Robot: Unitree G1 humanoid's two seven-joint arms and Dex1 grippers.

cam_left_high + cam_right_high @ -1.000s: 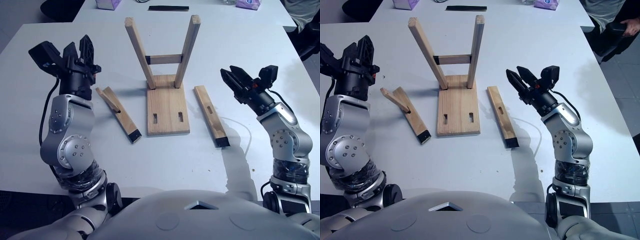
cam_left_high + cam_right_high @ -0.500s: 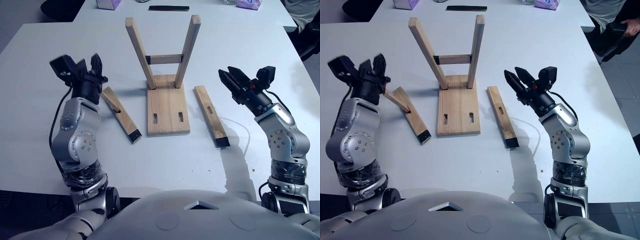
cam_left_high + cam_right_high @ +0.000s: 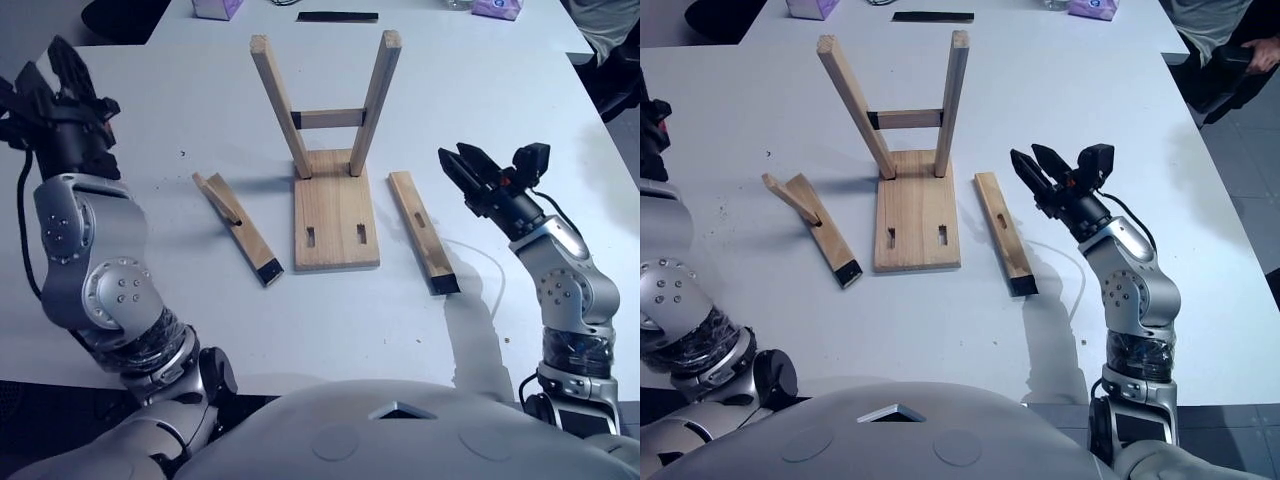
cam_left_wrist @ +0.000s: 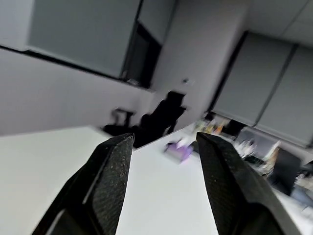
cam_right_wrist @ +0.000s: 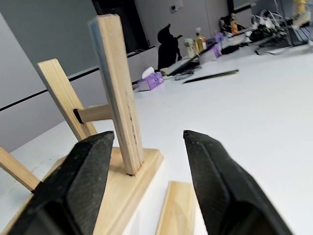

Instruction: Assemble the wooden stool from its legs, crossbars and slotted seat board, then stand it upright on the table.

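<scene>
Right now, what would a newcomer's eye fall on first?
A half-built stool mid-table: two legs rise from the seat board, joined by a crossbar. A loose piece lies left of it, a loose leg right; the left gripper and right gripper are open, empty.

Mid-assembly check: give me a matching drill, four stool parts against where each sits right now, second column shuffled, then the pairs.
1. flat wooden seat board with two slots
2. loose wooden leg with a stub branching off it
3. loose plain wooden leg
4. short wooden crossbar

A. lying at the board's right side
B. raised, joining the two upright wooden legs
C. lying flat in the middle
D. lying at the board's left side

Pairs: 1-C, 2-D, 3-A, 4-B
</scene>
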